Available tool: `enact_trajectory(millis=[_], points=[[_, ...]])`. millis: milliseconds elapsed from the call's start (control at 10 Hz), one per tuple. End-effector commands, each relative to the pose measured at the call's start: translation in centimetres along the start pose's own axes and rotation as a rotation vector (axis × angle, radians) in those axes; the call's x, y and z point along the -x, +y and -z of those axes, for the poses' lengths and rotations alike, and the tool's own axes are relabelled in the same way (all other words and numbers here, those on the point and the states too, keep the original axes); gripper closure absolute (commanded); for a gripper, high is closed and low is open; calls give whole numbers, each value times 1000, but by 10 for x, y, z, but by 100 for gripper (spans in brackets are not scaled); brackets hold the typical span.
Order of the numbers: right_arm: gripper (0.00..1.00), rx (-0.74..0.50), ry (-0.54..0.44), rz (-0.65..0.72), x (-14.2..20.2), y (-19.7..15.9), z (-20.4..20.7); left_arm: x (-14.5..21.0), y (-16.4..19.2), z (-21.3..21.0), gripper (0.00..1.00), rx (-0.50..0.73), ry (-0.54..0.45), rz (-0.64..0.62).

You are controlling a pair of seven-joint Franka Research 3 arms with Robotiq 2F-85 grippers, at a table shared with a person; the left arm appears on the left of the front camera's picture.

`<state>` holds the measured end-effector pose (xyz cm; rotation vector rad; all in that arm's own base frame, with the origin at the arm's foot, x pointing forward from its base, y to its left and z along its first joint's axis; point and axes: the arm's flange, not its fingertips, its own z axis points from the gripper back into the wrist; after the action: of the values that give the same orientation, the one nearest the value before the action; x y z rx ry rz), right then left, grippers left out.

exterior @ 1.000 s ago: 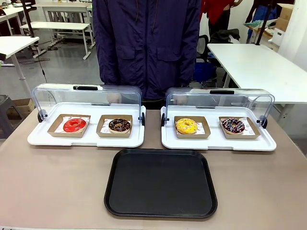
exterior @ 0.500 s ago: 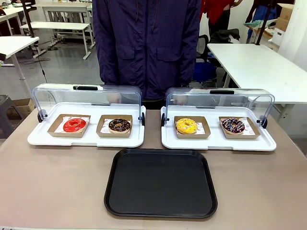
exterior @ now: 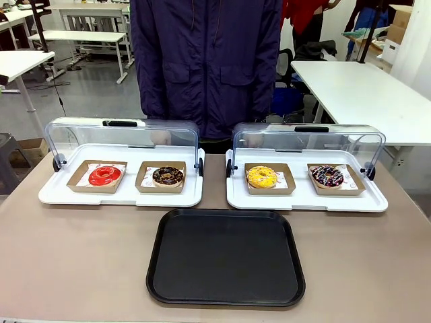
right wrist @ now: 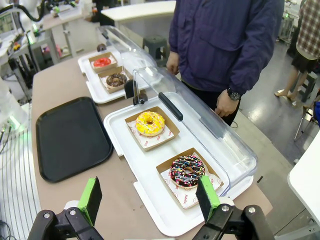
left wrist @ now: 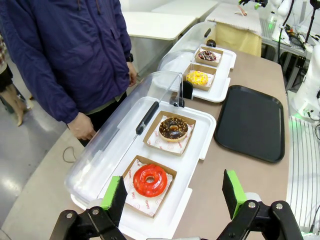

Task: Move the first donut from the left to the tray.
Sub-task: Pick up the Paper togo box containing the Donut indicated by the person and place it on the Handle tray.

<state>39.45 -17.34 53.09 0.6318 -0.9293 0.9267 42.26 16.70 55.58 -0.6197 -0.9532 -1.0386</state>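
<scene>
**On the tabletop's far-left side: red donut in its carton, both claws released**

Toward the far-left corner of the tabletop (exterior: 81, 262), the first donut from the left (exterior: 105, 175) is seen lying in a shallow brown cardboard carton (exterior: 79, 182). The carton is set at the left end of a white display tray (exterior: 121, 196), whose clear lid (exterior: 121, 133) is swung back. A chocolate donut (exterior: 168, 175) is placed just beside it, to the right. The tray (exterior: 225, 257), black, is laid flat at the middle of the near edge, nothing resting on it. The left gripper (left wrist: 174, 192) is held high and back from the red donut, jaws spread wide, nothing grasped. The right gripper (right wrist: 149, 197) is likewise released. A person (exterior: 205, 60) is stationed at the far edge.
</scene>
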Motion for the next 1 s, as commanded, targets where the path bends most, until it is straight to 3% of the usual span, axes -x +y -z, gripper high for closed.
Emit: enact_trajectory(millis=[0,900], points=[[0,-2,-28,-25,-1,-2,1,0,1,0,0,6,-23,6],[0,-2,-28,-25,-1,-2,1,0,1,0,0,6,-23,6]])
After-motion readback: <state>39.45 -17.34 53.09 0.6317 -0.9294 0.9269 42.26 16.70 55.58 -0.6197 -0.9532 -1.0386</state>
